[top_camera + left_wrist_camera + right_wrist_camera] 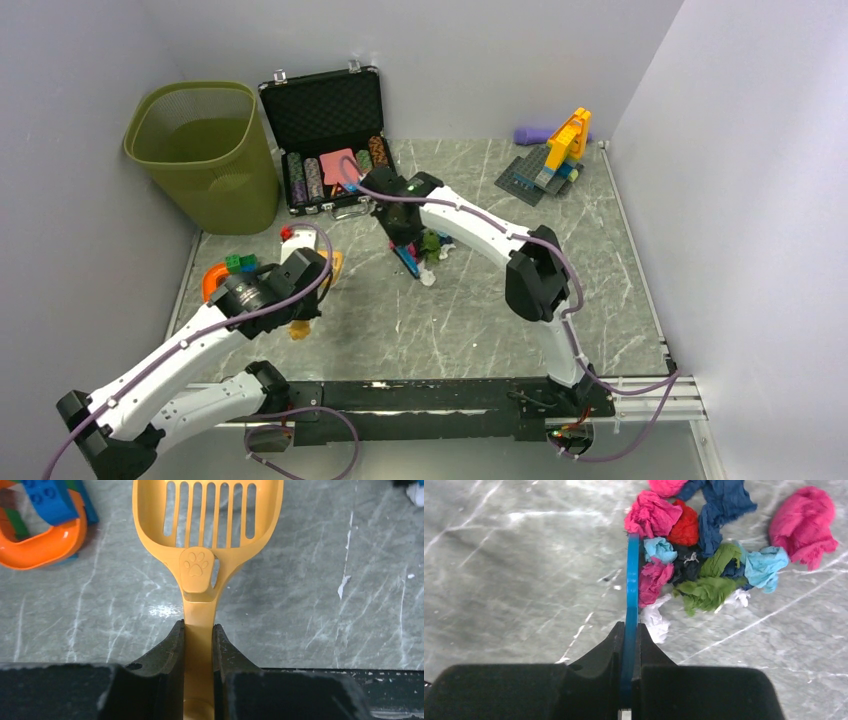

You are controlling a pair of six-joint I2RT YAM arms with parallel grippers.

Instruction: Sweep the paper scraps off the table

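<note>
Paper scraps [694, 565] heaped on the desk [480, 320] just before the chip case [335, 150], bare marble from the heap to the near rail [650, 398], right fingers [654, 650] clenched on a blue blade [632, 580] touching the heap's left side, left fingers [170, 650] grasping a yellow scoop [205, 530] well left of it

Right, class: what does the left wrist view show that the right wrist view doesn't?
Left wrist only: a yellow slotted scoop gripped by the left gripper, plus an orange toy piece. Right wrist only: the paper scraps heaped beside a thin blue tool clamped in the right gripper. Both: the marble table and black fingers shut on a tool.
</note>
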